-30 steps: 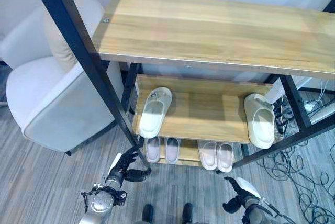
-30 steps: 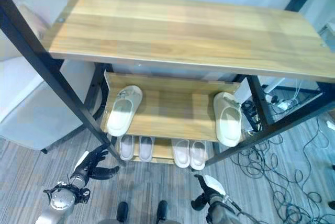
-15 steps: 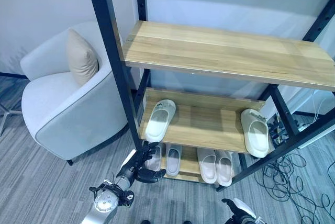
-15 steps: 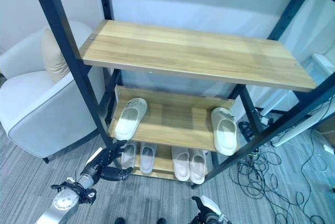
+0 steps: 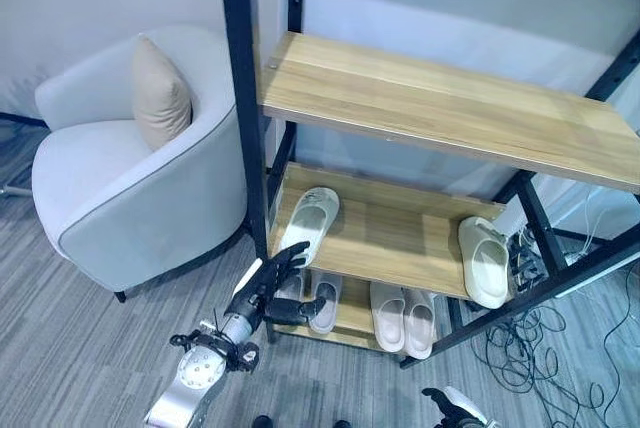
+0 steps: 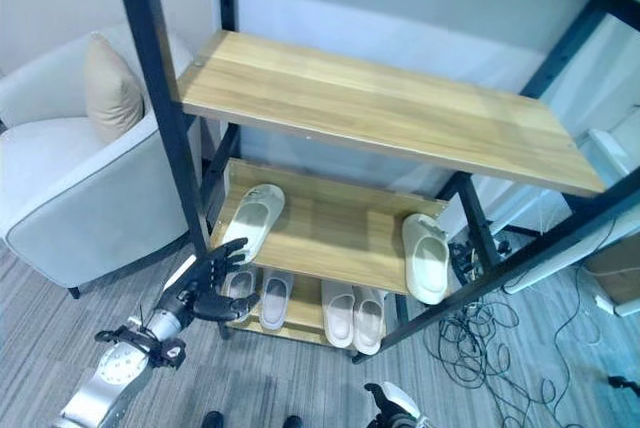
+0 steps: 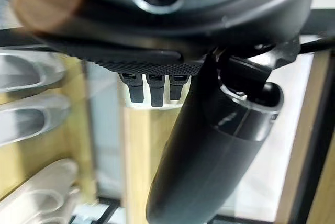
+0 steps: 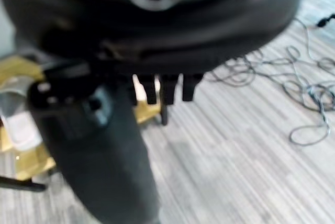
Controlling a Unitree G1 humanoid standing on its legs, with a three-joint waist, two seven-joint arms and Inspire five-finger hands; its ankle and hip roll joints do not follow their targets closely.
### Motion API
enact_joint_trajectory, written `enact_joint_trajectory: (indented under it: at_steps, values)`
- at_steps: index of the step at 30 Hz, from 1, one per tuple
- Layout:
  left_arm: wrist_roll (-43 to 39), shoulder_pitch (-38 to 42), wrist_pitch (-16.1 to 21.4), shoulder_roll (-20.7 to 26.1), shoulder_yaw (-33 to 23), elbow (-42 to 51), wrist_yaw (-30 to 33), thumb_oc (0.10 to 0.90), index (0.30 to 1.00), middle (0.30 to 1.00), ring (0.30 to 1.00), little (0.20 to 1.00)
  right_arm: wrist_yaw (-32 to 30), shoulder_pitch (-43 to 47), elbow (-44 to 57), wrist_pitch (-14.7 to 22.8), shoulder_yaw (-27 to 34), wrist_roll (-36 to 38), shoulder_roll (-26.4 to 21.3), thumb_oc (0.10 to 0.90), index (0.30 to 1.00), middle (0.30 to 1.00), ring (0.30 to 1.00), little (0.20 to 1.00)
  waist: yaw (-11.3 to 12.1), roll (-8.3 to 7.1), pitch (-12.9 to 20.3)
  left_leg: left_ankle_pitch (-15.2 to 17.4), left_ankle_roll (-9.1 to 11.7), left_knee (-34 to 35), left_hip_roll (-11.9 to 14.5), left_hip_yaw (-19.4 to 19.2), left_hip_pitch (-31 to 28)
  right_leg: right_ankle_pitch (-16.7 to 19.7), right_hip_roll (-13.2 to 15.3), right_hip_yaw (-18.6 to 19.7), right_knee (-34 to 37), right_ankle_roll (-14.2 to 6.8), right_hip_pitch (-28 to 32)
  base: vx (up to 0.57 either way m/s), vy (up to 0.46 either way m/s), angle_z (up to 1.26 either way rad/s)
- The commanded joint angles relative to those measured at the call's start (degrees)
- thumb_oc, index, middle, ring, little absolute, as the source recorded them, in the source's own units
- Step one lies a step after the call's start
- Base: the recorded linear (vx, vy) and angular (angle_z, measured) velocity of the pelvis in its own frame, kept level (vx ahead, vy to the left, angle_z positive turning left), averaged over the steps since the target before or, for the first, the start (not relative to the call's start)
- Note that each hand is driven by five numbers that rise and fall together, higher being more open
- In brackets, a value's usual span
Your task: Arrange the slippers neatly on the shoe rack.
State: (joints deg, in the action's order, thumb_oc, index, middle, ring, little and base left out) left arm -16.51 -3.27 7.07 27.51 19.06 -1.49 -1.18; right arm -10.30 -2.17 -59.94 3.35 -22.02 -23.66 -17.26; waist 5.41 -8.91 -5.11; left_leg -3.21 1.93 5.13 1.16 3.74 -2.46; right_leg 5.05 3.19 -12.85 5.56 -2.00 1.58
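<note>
- Grey carpet runs under a tall black-framed rack (image 5: 236, 98) with wooden shelves, and a pale armchair (image 5: 130, 178) stands just left of it.
- On the middle shelf (image 5: 390, 238) two cream slippers lie well apart: the left slipper (image 5: 308, 220) angled near the front post, the right slipper (image 5: 483, 260) at the far end with its heel over the front edge.
- Two pairs (image 5: 365, 308) sit side by side on the bottom shelf, already tidy.
- The left hand (image 5: 268, 293) hovers just below the left slipper, at the shelf's front edge, fingers (image 6: 222, 258) spread and holding nothing.
- The right hand (image 6: 392, 406) hangs low over the carpet, fingers loosely extended and empty.
- To do this step well, I judge the left hand should rise past the shelf edge, clear the post, and take the left slipper across its sides.
- It could then slide the slipper rightwards to pair up with its mate, toes pointing inward and parallel.
- The overhanging right slipper probably needs a push back too.
</note>
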Motion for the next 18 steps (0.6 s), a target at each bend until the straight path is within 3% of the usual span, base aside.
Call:
enact_joint_trajectory:
  at_steps: [1,8,16,18]
  values:
    - [4.0,10.3,6.8,-0.7,0.5,7.0,3.2,0.8,0.9,0.9,0.9,0.9,-1.9,4.0,0.9,0.3,-1.2,1.1,-2.1,0.8,0.9,0.9,0.9,0.9,0.6,-0.31,0.8,4.9,0.7,-0.1,0.2,-0.5,1.7,-5.5,2.4,0.0,-1.8,-5.9,0.7,0.0,0.0,0.0]
    - [10.7,15.6,6.8,-1.0,2.5,4.5,7.4,0.8,0.9,0.9,0.9,0.9,-2.3,4.5,0.5,0.3,-2.0,1.3,-1.5,0.8,0.9,0.9,0.9,0.9,0.0,-0.57,1.1,5.2,0.4,-0.1,-0.1,-0.9,1.9,-5.3,2.9,0.3,-2.4,-6.2,0.2,0.0,0.0,0.0]
    - [17.7,20.2,6.4,-1.8,4.6,1.4,10.8,0.8,0.9,0.9,0.9,0.9,-2.8,4.2,0.4,0.4,-1.5,1.7,-2.2,0.8,0.9,0.9,0.9,0.9,-1.6,0.47,1.7,5.8,0.0,-0.1,-0.5,-2.1,1.3,-5.2,3.3,1.0,-2.7,-6.3,-0.1,0.03,0.03,-0.03]
    - [23.2,23.0,5.5,-1.1,5.3,-0.4,12.3,0.8,0.9,0.9,0.9,0.9,-2.8,4.1,0.5,0.5,-1.2,1.8,-2.5,0.8,0.9,0.9,0.9,0.9,-2.3,0.96,1.8,6.1,-0.1,-0.1,-0.6,-2.5,1.1,-5.1,3.3,1.3,-2.7,-6.4,-0.2,0.03,0.021,-0.04]
